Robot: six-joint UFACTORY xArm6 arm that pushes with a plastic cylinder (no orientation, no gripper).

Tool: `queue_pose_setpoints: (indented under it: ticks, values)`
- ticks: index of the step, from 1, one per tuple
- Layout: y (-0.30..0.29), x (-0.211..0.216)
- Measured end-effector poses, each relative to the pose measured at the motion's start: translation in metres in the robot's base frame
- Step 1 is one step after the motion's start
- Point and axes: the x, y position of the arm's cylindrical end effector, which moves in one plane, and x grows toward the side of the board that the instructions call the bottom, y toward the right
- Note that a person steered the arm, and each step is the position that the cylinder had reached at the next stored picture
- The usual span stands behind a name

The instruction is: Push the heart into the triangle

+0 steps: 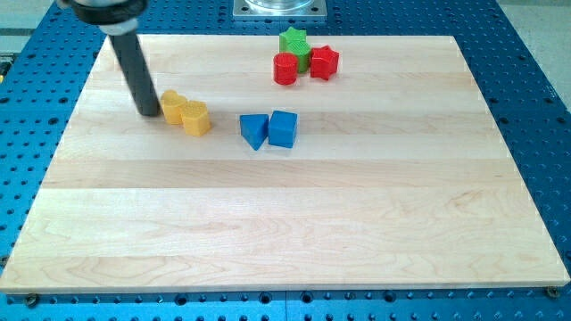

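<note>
1. In the one camera view, you find my tip (149, 112) at the view's upper left on the wooden worktop (285, 232), touching or just beside the left edge of the yellow heart (171, 104). That placement makes sense: the rod stands on the side of the heart away from its target, so a push toward the view's right should carry it that way.

2. Note the yellow hexagon-like block (195, 118) pressed against the heart's right side. It sits between the heart and the target, so I judge your push will drive both yellow blocks together unless you steer round it.

3. The blue triangle (254, 130) lies near the yellow pair, to their right and slightly lower, touching the blue cube (283, 128) on its right. The heart has not reached it yet; a gap of bare board separates the yellow pair from the triangle.

4. At the view's top, the green star (293, 43), red cylinder (285, 69) and red block (324, 62) cluster together, well apart from your push line.

5. There are no jaws on this rig, only the rod, so nothing is grasped or released.
</note>
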Motion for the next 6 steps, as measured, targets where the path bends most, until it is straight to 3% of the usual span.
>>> queue_pose_setpoints:
  ticks: [2,3,5,6]
  values:
    - [0.08,0.002]
    - [0.081,-0.034]
    - [0.138,-0.022]
    - [0.123,-0.028]
